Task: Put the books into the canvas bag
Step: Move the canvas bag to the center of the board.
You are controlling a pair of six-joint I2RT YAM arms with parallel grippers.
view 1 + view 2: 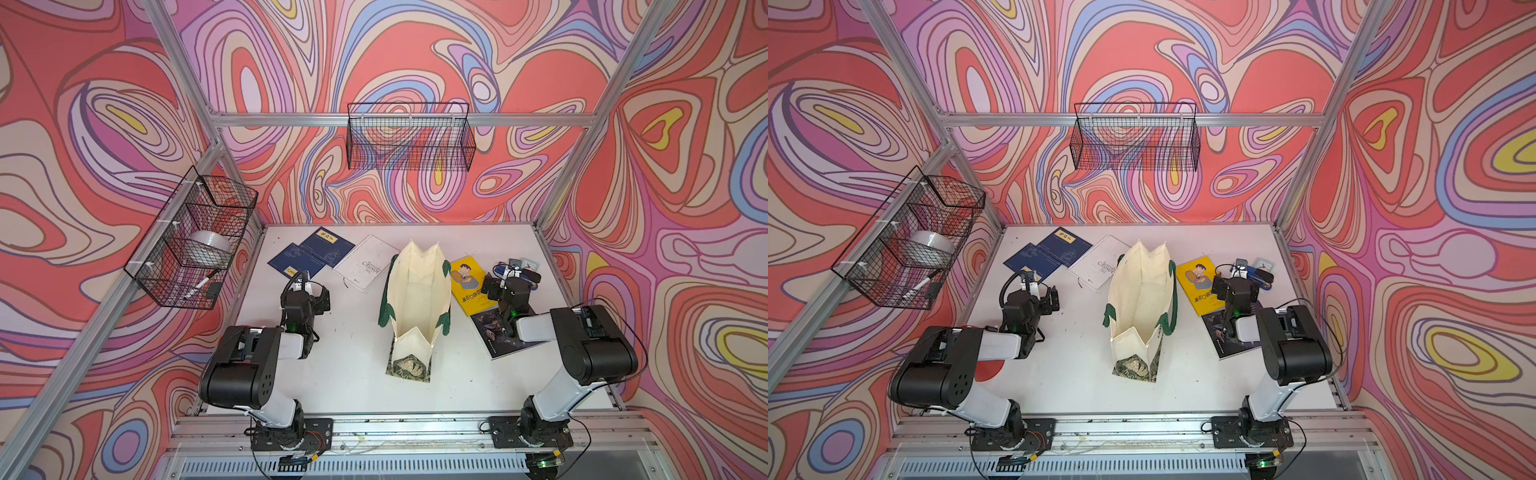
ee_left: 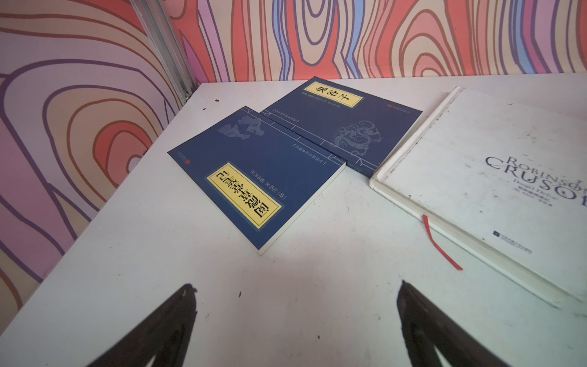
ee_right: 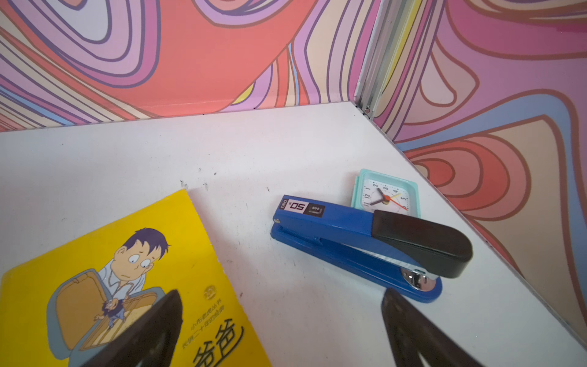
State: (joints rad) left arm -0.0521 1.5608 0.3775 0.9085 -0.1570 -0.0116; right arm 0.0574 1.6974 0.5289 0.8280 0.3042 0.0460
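The canvas bag stood open-mouthed at the centre of a top view, on the white table. In the upper left of the tabletop a navy book overlapped a second navy book, with the white book just beside them. The yellow book and the dark book lay right of the bag. The left gripper hovered empty, jaws wide, before the navy pair. The right gripper, equally wide and empty, hung over the yellow book's edge, near a blue stapler and a small clock.

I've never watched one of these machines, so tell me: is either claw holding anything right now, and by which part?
Nothing is held. Both the left gripper and the right gripper stand open above the table, empty.
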